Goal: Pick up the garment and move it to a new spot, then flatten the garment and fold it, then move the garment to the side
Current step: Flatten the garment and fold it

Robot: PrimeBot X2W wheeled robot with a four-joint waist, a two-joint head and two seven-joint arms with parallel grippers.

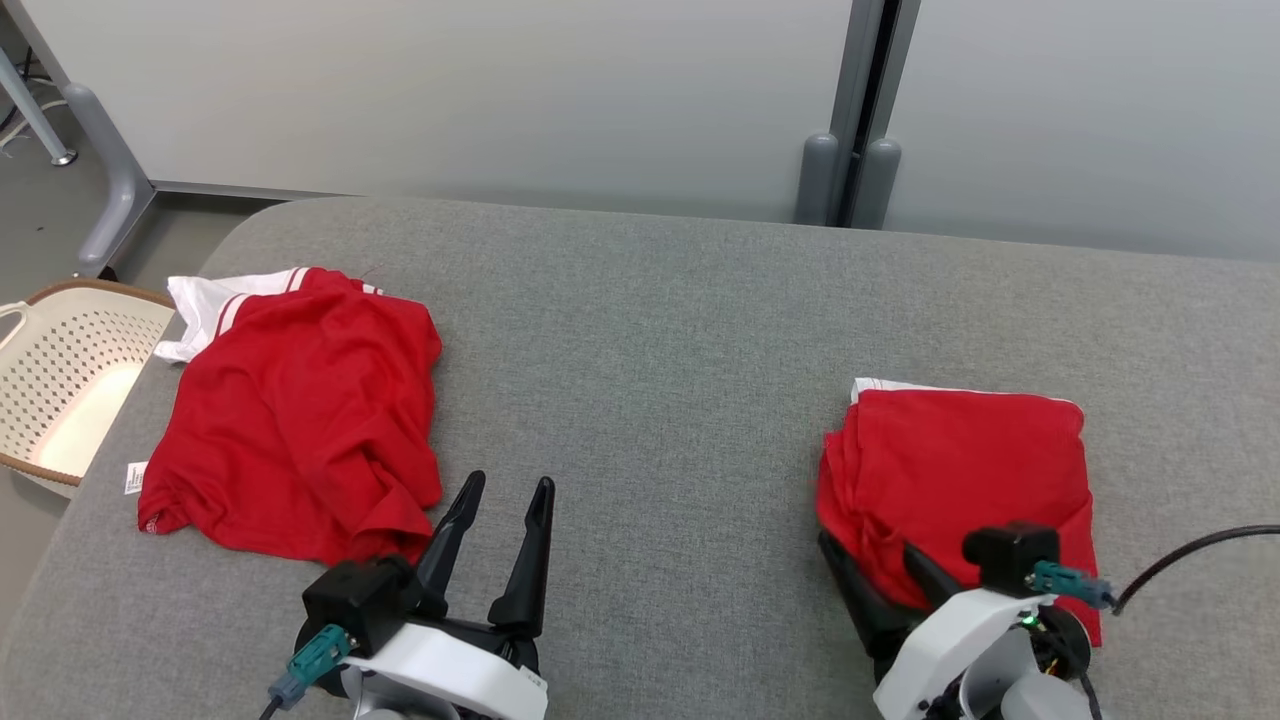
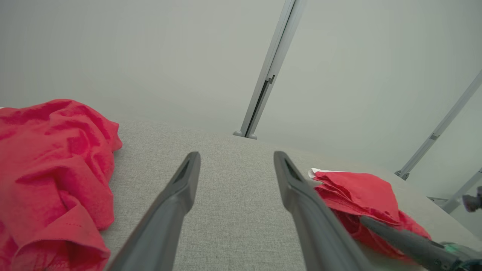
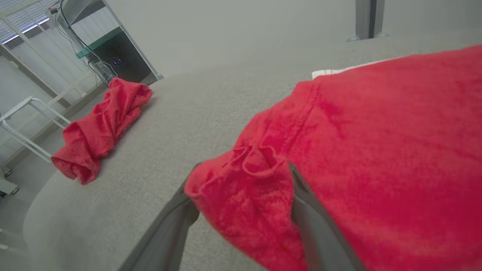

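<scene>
Right end effector [image 1: 868,545]: fingers spread wide and low on the gray counter [image 1: 650,350]. The near left corner of the folded garment [image 1: 960,460] is bunched loosely between them, not pinched. In the right wrist view that red fold fills the gap and hides the left fingertip. The rest of the folded garment lies straight ahead of these fingers and off to their right, a flat squarish stack with a thin white edge at its far side.

Left end effector [image 1: 510,483]: open, nothing between the fingers, bare counter ahead of them. It is held just above the surface; whether it touches is unclear.

A crumpled red shirt [image 1: 300,420] with white striped trim lies just beside the left end effector, ahead and to its left, its near hem close to the left finger. A cream perforated basket [image 1: 70,370] sits farther left, past the counter's edge.

The folded garment lies well apart from the left end effector, to its right.
</scene>
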